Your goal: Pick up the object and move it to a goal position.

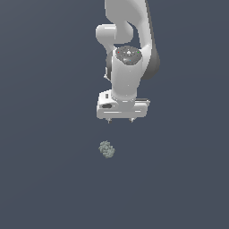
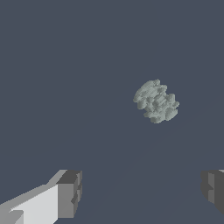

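Observation:
The object (image 1: 107, 149) is a small knobbly grey-green clump lying on the dark blue-grey floor, in front of the arm and slightly toward the exterior view's left. The white gripper (image 1: 120, 120) hangs above and behind it, apart from it, with only its short fingertips (image 1: 108, 120) showing under the hand. In the wrist view the object (image 2: 155, 101) lies clear of the gripper (image 2: 142, 191), whose two dark pads (image 2: 70, 193) stand wide apart with nothing between them. The gripper is open.
The white arm (image 1: 129, 49) rises behind the gripper toward the back of the scene. The flat dark floor (image 1: 44, 179) shows no other objects or edges.

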Controlling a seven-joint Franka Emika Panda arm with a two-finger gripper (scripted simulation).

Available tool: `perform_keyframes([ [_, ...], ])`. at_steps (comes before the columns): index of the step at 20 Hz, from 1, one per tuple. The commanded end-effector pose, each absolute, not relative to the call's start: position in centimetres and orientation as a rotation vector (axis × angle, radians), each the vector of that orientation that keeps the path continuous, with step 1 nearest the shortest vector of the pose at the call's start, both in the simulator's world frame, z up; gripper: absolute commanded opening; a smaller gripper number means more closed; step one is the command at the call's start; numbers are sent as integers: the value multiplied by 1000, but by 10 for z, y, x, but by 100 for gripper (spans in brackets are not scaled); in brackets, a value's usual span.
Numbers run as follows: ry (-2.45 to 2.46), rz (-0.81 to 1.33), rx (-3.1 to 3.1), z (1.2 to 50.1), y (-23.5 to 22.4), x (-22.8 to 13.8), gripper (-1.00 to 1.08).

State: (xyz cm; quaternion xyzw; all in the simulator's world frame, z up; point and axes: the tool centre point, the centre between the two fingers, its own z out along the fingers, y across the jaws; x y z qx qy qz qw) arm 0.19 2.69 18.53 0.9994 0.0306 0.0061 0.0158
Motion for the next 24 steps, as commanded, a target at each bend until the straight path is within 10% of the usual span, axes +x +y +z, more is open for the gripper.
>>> perform_keyframes([
  [1,92,19,3108,186,27,2,100],
  [24,590,0,3059,145,-2,39,100],
])
